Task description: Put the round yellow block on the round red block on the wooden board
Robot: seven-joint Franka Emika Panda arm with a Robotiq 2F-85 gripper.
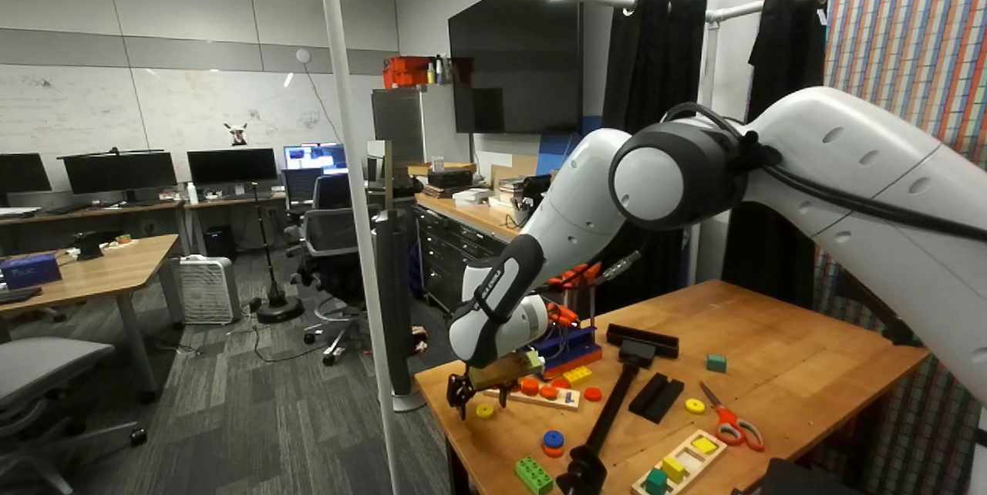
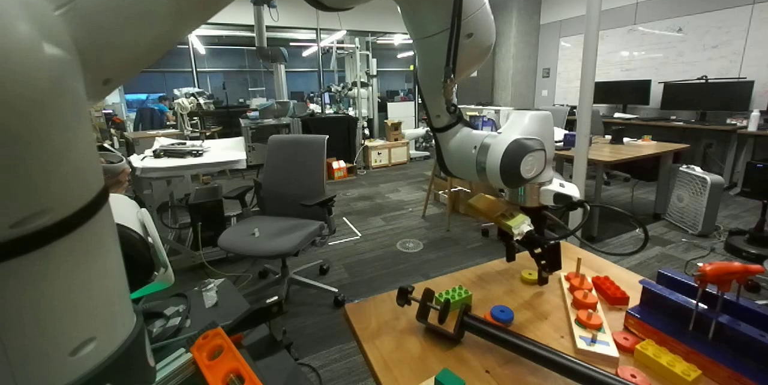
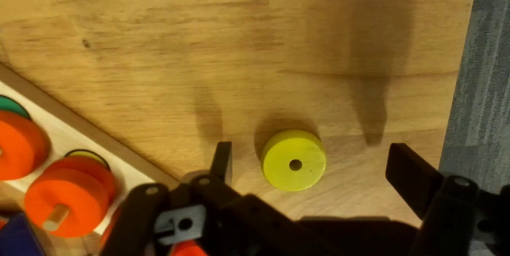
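Observation:
The round yellow block (image 3: 285, 170), with a centre hole, lies flat on the table; it shows in both exterior views too (image 1: 484, 411) (image 2: 529, 276). My gripper (image 3: 310, 144) is open and empty above it. The block sits between the fingers in the wrist view, closer to the left finger, touching neither. The gripper also shows in both exterior views (image 1: 483, 404) (image 2: 528, 268). The wooden board (image 2: 607, 349) is beside it, with orange-red round blocks (image 2: 584, 299) on pegs; board (image 3: 127, 164) and red blocks (image 3: 67, 200) show at lower left in the wrist view.
A blue rack (image 2: 666, 313) with orange tools stands behind the board. A black clamp bar (image 1: 613, 410) crosses the table. A blue round block (image 1: 554, 439), green brick (image 1: 533, 474), another yellow round block (image 1: 695, 405), scissors (image 1: 729, 422) and a block board (image 1: 690, 464) lie around.

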